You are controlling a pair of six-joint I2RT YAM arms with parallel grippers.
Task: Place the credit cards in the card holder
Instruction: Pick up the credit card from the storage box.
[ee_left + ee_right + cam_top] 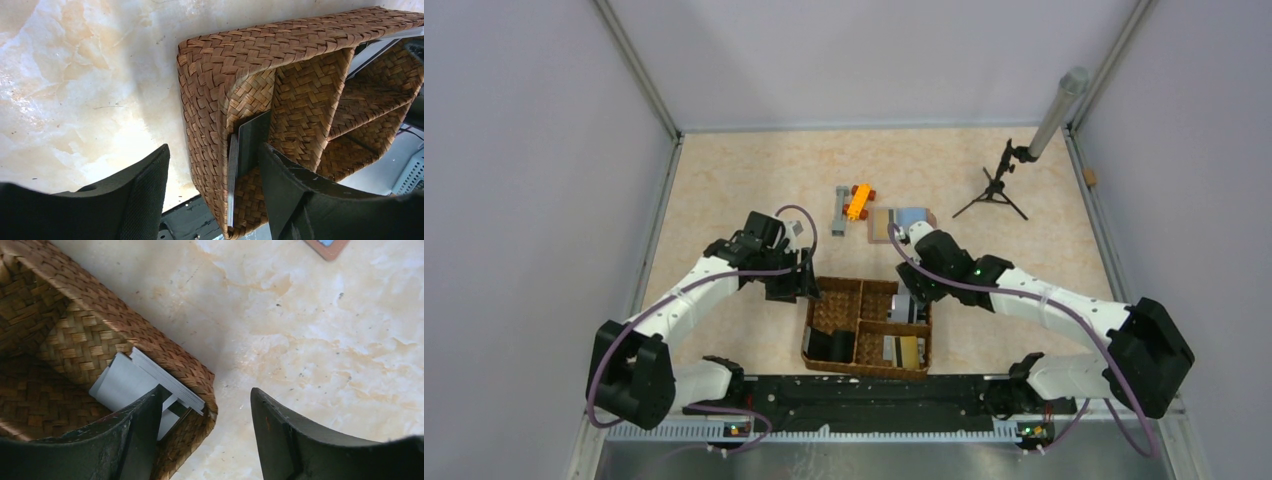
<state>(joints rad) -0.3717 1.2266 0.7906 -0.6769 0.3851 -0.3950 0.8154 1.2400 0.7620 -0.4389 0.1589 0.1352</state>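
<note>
Credit cards (pixel 125 382) are thin, stiff, light and slick. They stand on edge against a wall inside the woven basket (pixel 864 368), so pinch the flat faces near the exposed top edge. Card holder (pixel 902 222) lies open on the worktop (pixel 724 190), 12 o'clock of the basket. Left claw (pixel 210 195) and right claw (pixel 202 435) both gape wide, empty. Left wrist shows a second stack (pixel 247 145) that the top view also shows.
</note>
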